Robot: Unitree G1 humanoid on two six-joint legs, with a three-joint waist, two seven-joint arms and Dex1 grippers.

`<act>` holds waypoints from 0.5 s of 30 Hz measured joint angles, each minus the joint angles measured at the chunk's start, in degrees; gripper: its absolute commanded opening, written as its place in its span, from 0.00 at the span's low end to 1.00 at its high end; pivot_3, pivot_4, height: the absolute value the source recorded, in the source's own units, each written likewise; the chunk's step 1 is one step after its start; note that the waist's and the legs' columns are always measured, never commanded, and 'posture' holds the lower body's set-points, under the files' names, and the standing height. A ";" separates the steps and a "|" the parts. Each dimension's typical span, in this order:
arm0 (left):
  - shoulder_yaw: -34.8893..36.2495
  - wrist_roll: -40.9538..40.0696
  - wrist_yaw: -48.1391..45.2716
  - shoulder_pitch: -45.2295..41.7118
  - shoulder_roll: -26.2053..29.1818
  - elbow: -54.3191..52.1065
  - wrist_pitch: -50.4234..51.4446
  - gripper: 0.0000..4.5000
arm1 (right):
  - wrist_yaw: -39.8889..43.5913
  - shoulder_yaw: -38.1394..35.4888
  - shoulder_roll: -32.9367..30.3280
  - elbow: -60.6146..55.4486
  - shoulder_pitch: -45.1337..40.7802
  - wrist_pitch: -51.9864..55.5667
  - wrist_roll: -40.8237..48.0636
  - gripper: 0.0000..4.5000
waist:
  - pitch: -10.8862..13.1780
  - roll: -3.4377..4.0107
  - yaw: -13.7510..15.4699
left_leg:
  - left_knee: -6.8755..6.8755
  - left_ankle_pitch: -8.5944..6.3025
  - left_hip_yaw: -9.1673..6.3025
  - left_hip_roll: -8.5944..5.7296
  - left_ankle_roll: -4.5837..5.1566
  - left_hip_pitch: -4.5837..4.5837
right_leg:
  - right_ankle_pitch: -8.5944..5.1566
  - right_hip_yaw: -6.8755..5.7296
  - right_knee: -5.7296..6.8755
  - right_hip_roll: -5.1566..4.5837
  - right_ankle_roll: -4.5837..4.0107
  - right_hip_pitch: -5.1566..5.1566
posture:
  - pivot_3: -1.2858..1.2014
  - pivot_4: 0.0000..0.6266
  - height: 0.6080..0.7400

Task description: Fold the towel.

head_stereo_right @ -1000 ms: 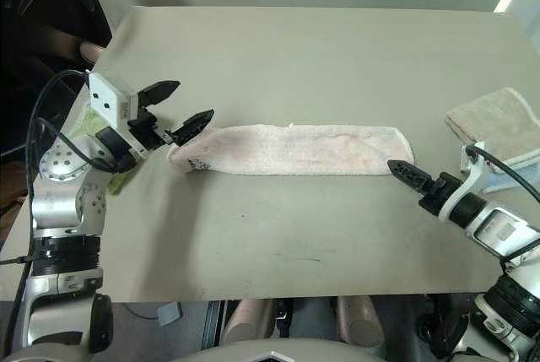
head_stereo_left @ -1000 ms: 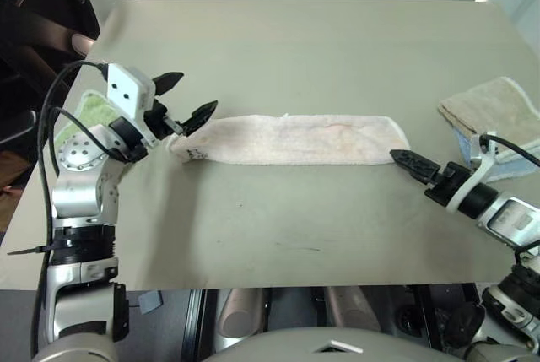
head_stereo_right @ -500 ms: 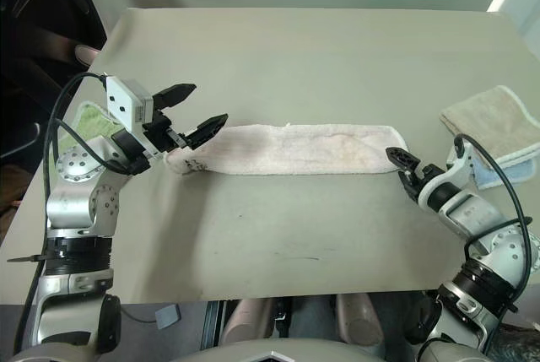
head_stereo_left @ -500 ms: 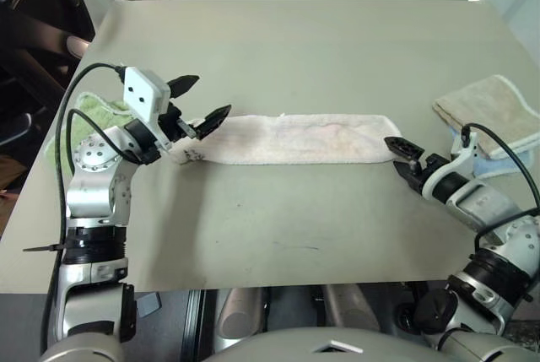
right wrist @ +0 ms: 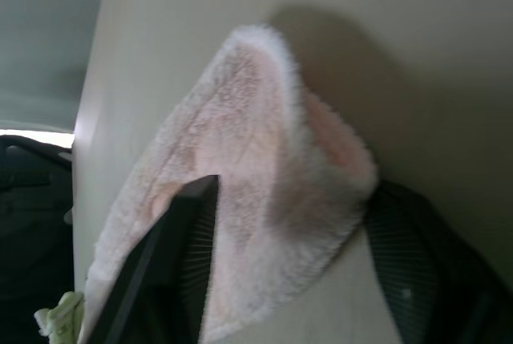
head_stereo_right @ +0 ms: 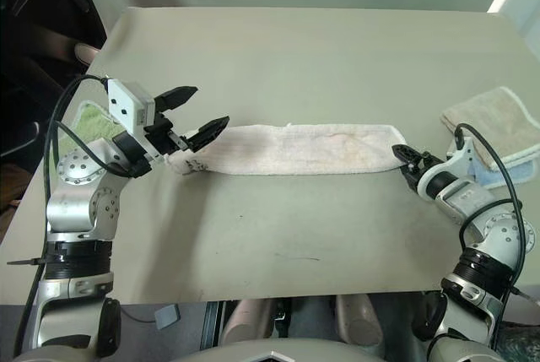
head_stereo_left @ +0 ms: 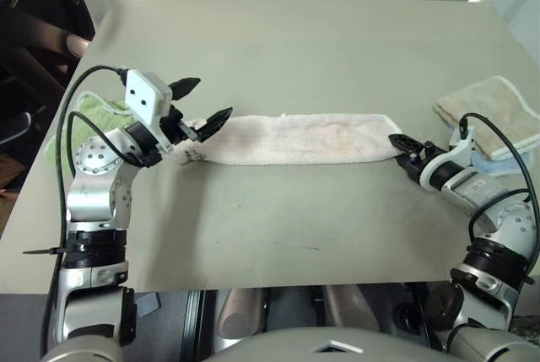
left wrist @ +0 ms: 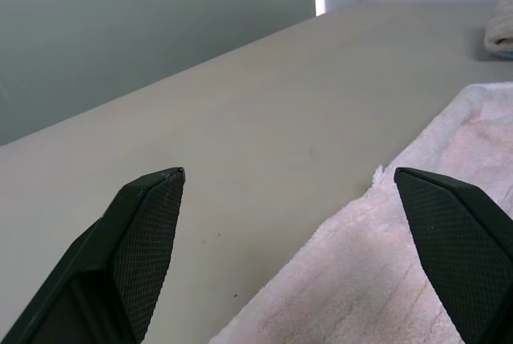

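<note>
The pale pinkish-white terry towel, folded into a long narrow strip, is laid across the middle of the grey-beige surface, running from the robot's left to its right. A small dark embroidered mark is seen near the towel's left end.

The left tool is held at the towel's left end, raised well above it, with its two black fingers spread wide; nothing is held between them. In the left wrist view the towel's fuzzy edge is seen lying between and beyond those fingers, apart from both.

The right tool is placed at the towel's right end. In the right wrist view the rounded end of the towel is seen between the two fingers, one on each side of the cloth and partly closed around it; whether the cloth is firmly pinched cannot be told.

A lime-green terry cloth lies to the left of the towel, behind the left arm. A beige folded cloth rests to the right of the towel, near the surface's right edge, on top of something pale blue.
</note>
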 measured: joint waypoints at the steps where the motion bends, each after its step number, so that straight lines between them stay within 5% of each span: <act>1: 0.00 0.00 0.00 0.00 0.00 0.00 0.00 1.00 | -0.29 0.06 -0.31 0.02 0.28 -0.56 0.09 0.30 | 0.00 0.00 0.01 | 0.00 -0.02 0.00 0.00 0.00 -0.03 | 0.02 0.00 0.00 0.00 -0.08 -0.03 | 0.52 0.24 0.97; 5: 0.00 0.03 0.01 -0.01 0.00 -0.01 0.01 1.00 | -0.71 0.09 -3.06 0.61 0.77 -2.12 0.54 0.01 | 0.01 0.01 0.09 | 0.02 -0.12 0.03 0.00 0.05 -0.21 | 0.05 -0.01 -0.03 -0.03 0.00 -0.18 | 0.52 0.24 0.97; 15: -0.32 0.27 -0.08 -0.52 -0.13 0.54 -0.04 1.00 | 7.27 0.85 -18.59 4.51 -0.17 -4.49 -1.68 0.01 | 0.10 0.18 0.63 | 0.03 -0.41 0.10 -0.01 0.07 -0.39 | 0.00 -0.04 0.01 -0.09 0.32 -0.37 | 0.52 0.24 0.97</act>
